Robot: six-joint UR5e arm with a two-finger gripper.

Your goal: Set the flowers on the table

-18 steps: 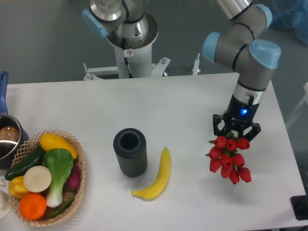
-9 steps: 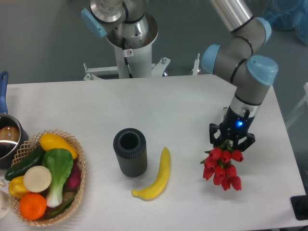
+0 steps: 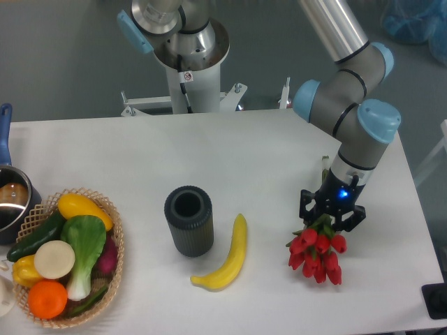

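Observation:
The flowers, a bunch of red tulips, hang head-down from my gripper at the right side of the white table. The red heads are at or just above the tabletop; I cannot tell if they touch it. The stems are mostly hidden inside the black gripper, which points down at a slant and is shut on them.
A yellow banana lies left of the flowers. A dark ribbed cylinder vase stands left of that. A wicker basket of vegetables sits at the front left, a pot at the left edge. The table's right edge is near the gripper.
The gripper has moved down and slightly left toward the front with the flowers in it; the tulip heads are lower, close to the tabletop.

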